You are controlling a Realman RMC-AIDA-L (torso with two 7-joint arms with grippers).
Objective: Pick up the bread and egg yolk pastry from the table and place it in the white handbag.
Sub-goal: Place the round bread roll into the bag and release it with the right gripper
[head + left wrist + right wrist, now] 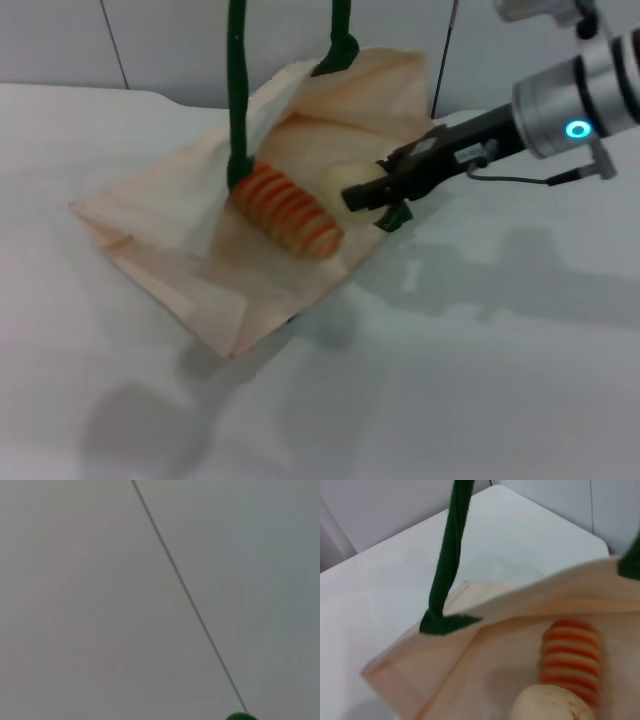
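Egg yolk pastry [350, 183] is clamped between the black fingers of the right gripper [368, 197], just inside the open mouth of the white handbag [180, 250]. The jaws are closed on the pale round ball, and the gripper reaches in from the right side of the table [480, 380], with the silver arm segment extending toward the far right corner. In the right wrist view, the egg yolk pastry [555, 704] overlaps the near end of the bread [571, 655].

Bread [290, 212] lies inside the bag, just beside the pastry on its left, resting on the lower fabric panel. Its orange-topped ridges run across the loaf, and the long axis is angled toward the near right.

The white handbag lies on its side at the middle of the table, toward the far edge, with its mouth facing right. Two dark green handles [237, 90] rise upward out of the head view. A green tab [445, 623] anchors one handle to the upper panel.

The left gripper is not visible; the left wrist view shows only a plain grey surface crossed by a thin dark line, and a bit of green handle at the bottom edge.
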